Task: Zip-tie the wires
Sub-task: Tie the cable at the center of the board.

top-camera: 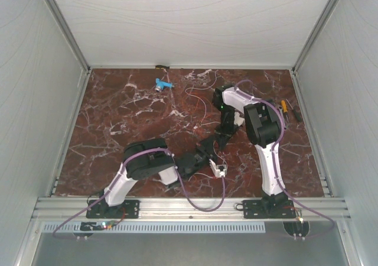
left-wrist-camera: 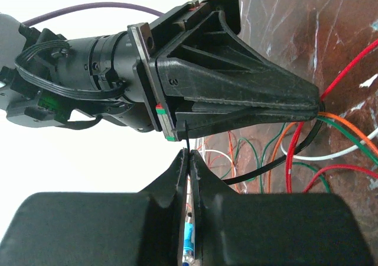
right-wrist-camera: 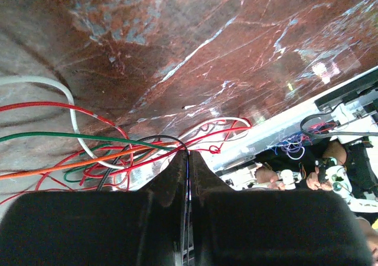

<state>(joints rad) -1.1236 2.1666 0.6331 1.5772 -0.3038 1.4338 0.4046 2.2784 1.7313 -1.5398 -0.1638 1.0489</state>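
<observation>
The wires (top-camera: 195,100) are thin red, orange, green and white strands curling over the marble table (top-camera: 106,124). A black zip tie (left-wrist-camera: 266,166) runs between my two grippers. My left gripper (left-wrist-camera: 189,153) (top-camera: 208,152) is shut on the tie's thin strap, whose end sticks up from the tips. My right gripper (left-wrist-camera: 319,107) (top-camera: 223,139) points down at the table, just right of the left one. It is shut, and the tie (right-wrist-camera: 155,138) arcs into its tips (right-wrist-camera: 189,153). The wires (right-wrist-camera: 88,162) (left-wrist-camera: 348,124) bunch together right at those tips.
A small blue-and-white plastic piece (top-camera: 163,84) lies at the back of the table. Hand tools (top-camera: 287,109) lie by the right wall. Enclosure walls close in the left, right and back. A purple arm cable (top-camera: 204,204) loops over the front rail.
</observation>
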